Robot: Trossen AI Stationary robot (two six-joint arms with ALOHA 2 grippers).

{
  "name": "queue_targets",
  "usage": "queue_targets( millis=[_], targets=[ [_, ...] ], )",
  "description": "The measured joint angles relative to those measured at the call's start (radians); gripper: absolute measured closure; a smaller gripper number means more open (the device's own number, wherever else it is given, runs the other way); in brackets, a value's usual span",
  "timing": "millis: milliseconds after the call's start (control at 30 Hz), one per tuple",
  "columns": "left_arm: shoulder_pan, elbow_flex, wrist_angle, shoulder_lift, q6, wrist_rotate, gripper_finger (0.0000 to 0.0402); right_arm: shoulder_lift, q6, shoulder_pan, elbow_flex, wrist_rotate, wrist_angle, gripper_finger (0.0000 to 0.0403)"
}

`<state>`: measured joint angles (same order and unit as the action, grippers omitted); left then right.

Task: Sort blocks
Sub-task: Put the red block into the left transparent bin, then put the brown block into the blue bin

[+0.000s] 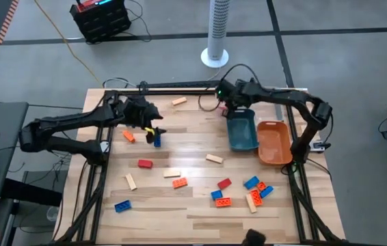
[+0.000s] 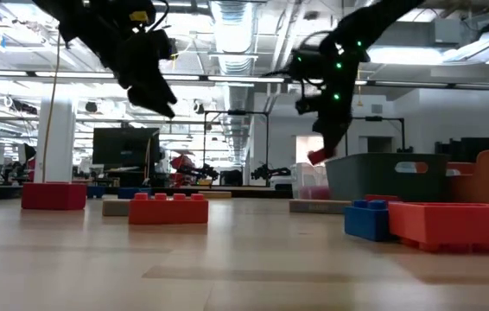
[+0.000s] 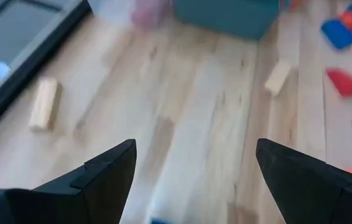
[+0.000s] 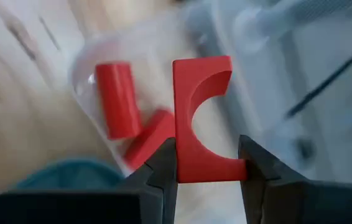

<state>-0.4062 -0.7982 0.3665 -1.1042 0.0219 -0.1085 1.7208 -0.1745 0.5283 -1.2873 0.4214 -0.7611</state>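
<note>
My right gripper (image 4: pixel 207 149) is shut on a red block with an arched cut-out (image 4: pixel 202 106). It hangs above the clear tray (image 4: pixel 83 74), at the far end of the teal tray (image 1: pixel 243 130). Two red blocks (image 4: pixel 115 99) (image 4: pixel 148 140) lie in the clear tray. My left gripper (image 3: pixel 194 162) stands open and holds nothing. It is raised over the table's far left part, above an orange block (image 1: pixel 128 137) and a blue block (image 1: pixel 156 140). Tan blocks (image 3: pixel 43 102) (image 3: pixel 278 76) lie flat on the wood beyond its fingers. My right gripper pinches the red arched block at one end (image 4: pixel 207 169) between its two fingers, one on each flat side. The fingers slant downward. The block sticks out past the fingertips with its cut-out facing sideways, lifted clear above the clear tray.
The orange tray (image 1: pixel 274 142) stands beside the teal one at the right edge. Loose blocks are scattered over the table: a red one (image 1: pixel 145 163), an orange one (image 1: pixel 178 183), a blue one (image 1: pixel 122 206), and a mixed cluster (image 1: pixel 251 191) near the front right.
</note>
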Motion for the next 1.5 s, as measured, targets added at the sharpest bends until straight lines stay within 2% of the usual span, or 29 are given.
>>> queue_targets(
  millis=[133, 233, 333, 467, 600, 767, 967, 1133, 1400, 1500],
  targets=[
    [0.056, 0.001, 0.067, -0.004, -0.007, 0.036, 0.0075, 0.0, 0.03, 0.081, 0.0, -0.155, -0.016, 0.0274],
    [0.096, 0.001, 0.074, -0.008, -0.017, 0.08, 0.0075, 0.0, 0.011, 0.095, 0.0, -0.158, -0.012, 0.0245],
    [0.131, 0.001, 0.05, -0.008, -0.015, 0.118, 0.0075, 0.0, 0.009, 0.096, -0.008, -0.16, -0.026, 0.02],
    [0.165, 0.001, 0.006, -0.008, 0.006, 0.152, 0.0075, -0.004, 0.052, 0.08, -0.053, -0.16, -0.118, 0.0155],
    [0.204, 0.024, -0.052, -0.007, 0.037, 0.158, 0.0075, -0.073, 0.129, -0.031, -0.084, -0.157, -0.16, 0.0147],
    [0.251, 0.131, -0.282, -0.002, 0.053, 0.159, 0.0075, -0.107, 0.22, -0.26, -0.084, -0.158, -0.106, 0.0148],
    [0.291, 0.177, -0.388, -0.001, 0.041, 0.175, 0.0075, -0.014, 0.358, -0.492, -0.083, -0.194, -0.043, 0.0148],
    [0.335, 0.252, -0.558, -0.001, 0.041, 0.185, 0.0075, 0.051, 0.411, -0.591, -0.074, -0.191, 0.079, 0.0148],
    [0.355, 0.295, -0.596, -0.001, 0.032, 0.215, 0.0074, 0.011, 0.518, -0.672, 0.217, -0.055, 0.525, 0.0149],
    [0.36, 0.295, -0.595, -0.001, 0.032, 0.215, 0.0075, 0.011, 0.536, -0.714, 0.305, -0.007, 0.635, 0.0149]
  ],
)
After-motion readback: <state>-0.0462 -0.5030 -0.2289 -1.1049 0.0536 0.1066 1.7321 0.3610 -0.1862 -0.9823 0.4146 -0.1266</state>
